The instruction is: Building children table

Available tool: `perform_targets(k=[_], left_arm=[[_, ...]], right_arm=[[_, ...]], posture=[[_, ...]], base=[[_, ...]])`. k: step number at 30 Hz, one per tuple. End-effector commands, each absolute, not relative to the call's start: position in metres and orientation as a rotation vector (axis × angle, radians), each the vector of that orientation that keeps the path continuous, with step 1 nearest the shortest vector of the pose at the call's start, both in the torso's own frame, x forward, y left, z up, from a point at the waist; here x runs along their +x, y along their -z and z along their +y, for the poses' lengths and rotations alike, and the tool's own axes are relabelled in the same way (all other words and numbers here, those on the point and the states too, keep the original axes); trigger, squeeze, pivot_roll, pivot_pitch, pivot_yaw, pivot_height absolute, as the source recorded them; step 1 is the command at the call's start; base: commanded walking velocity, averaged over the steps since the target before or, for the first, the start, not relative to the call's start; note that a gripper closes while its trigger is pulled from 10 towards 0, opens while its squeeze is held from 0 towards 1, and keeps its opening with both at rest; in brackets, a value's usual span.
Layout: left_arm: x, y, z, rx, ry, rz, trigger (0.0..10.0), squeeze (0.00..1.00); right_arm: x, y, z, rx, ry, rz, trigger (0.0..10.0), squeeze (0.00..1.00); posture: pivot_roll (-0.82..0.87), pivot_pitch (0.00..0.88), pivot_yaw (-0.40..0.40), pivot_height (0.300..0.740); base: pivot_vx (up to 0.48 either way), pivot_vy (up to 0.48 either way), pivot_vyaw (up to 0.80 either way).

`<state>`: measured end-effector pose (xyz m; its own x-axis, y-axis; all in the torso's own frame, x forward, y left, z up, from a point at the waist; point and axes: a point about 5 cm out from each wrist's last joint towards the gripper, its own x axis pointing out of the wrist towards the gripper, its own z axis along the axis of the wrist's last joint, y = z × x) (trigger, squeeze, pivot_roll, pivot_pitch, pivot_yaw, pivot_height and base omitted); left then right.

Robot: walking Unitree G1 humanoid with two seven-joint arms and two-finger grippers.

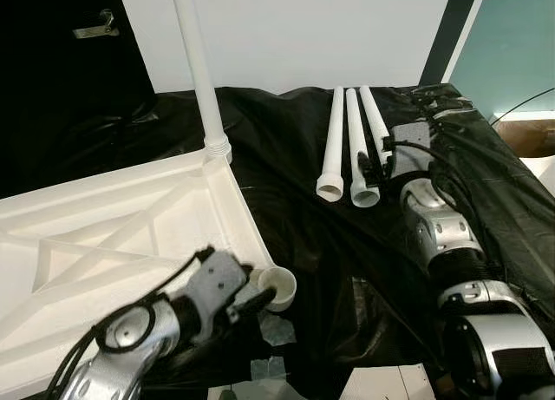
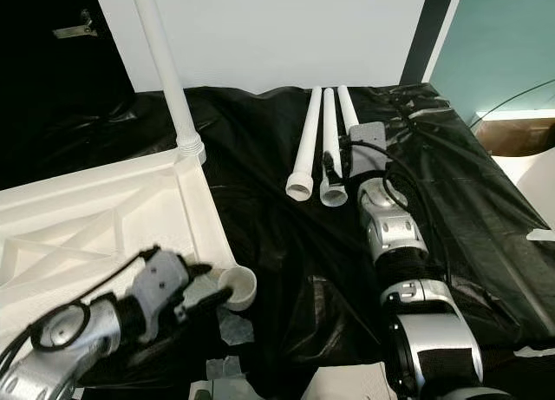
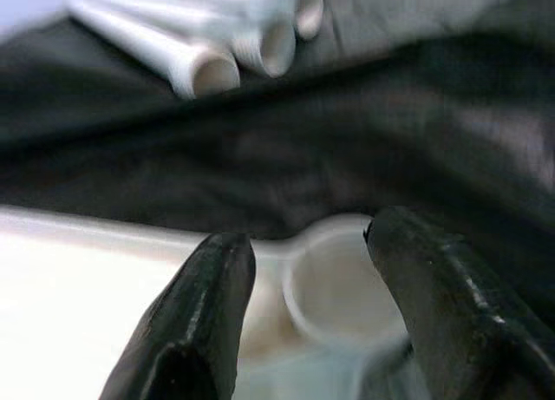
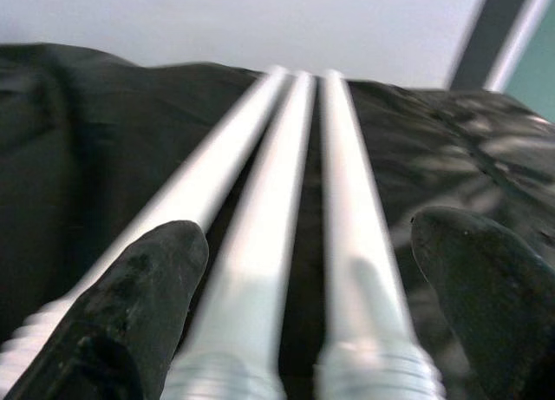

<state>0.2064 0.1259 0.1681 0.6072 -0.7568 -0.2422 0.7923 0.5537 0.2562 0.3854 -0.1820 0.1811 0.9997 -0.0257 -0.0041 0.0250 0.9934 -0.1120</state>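
The left gripper (image 1: 260,298), fingers spread, is moving at the tabletop's (image 1: 104,235) empty socket (image 1: 279,286); the right gripper (image 1: 371,170), fingers spread, is reaching over three legs (image 1: 347,144) to fit.

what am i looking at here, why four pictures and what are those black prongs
It is a humanoid robot building a child's table. The two wide pictures come from its head camera, looking down. The other two come from cameras on its wrists, and the black prongs are its fingers.

On a black sheet lies the white tabletop, upside down, with one leg already standing in a corner. Three loose legs lie alongside.

The left end effector is open at an empty corner socket. The right end effector is open over the loose legs. Neither holds anything.
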Motion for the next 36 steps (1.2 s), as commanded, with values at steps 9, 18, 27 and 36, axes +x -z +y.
perform_targets(k=[9,18,27,36], left_arm=[[0.228,-0.195,0.130,0.318,0.628,-0.037,10.0,0.00],[0.240,-0.210,0.123,0.300,0.603,-0.105,10.0,0.00],[0.254,-0.230,0.101,0.315,0.679,-0.175,10.0,0.00],[0.259,-0.233,0.088,0.295,0.700,-0.184,10.0,0.00]], right_arm=[[0.393,-0.179,-0.206,-0.079,0.137,0.038,10.0,0.00],[0.396,-0.172,-0.210,-0.011,0.151,0.103,10.0,0.00],[0.395,-0.155,-0.212,0.048,0.110,0.188,10.0,0.00],[0.394,-0.147,-0.210,0.039,0.073,0.231,10.0,0.00]], posture=[[0.16,0.046,-0.015,0.740],[0.17,0.057,-0.027,0.740],[0.19,0.079,-0.047,0.740],[0.20,0.111,-0.051,0.740]], base=[[0.000,0.000,0.00],[0.000,0.000,0.00],[0.000,0.000,0.00],[0.000,0.000,0.00]])
